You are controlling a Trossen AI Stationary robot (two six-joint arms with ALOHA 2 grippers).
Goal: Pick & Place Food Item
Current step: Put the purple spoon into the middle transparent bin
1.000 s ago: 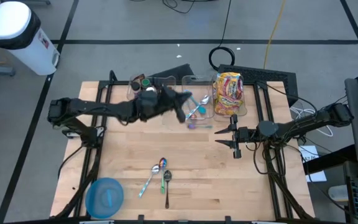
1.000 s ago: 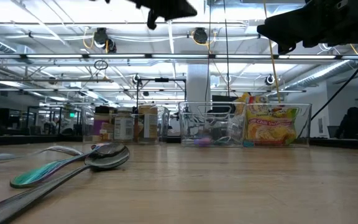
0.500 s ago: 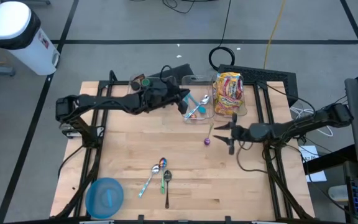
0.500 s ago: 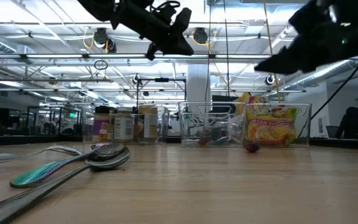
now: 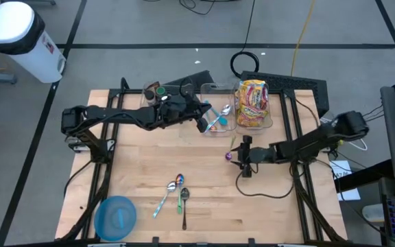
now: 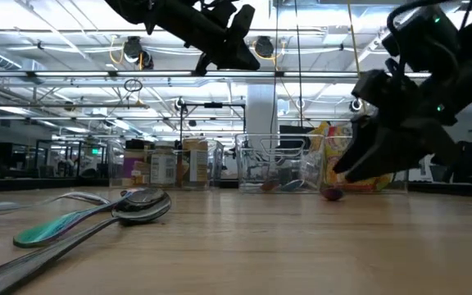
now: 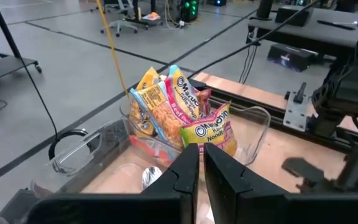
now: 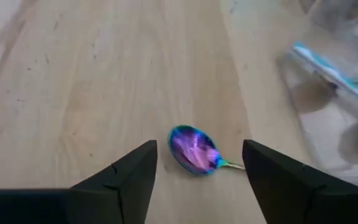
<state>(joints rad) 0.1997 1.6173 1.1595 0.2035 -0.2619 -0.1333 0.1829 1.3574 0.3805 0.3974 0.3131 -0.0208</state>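
Observation:
The food item, a bunch of yellow noodle packets (image 5: 252, 103), stands upright in a clear bin (image 5: 271, 121) at the table's far edge. My left gripper (image 5: 203, 123) hovers shut and empty over the neighbouring clear bin of spoons (image 5: 218, 116); its wrist view looks at the packets (image 7: 182, 115). My right gripper (image 5: 242, 156) is low over the table, open. A purple iridescent spoon (image 8: 193, 149) lies flat on the wood just ahead of it, between the lines of its two fingers and untouched.
A third clear bin with jars (image 5: 158, 90) stands left of the spoon bin. Three loose spoons (image 5: 173, 192) lie near the front middle and a blue bowl (image 5: 115, 216) sits at the front left corner. Bare wood lies between them and the bins.
My right gripper has come down toward the table and moved left to the purple spoon, tipping its fingers downward. The purple spoon has gone from the front of the spoon bin, by my left gripper, to the open table farther right. My left gripper has sunk a little.

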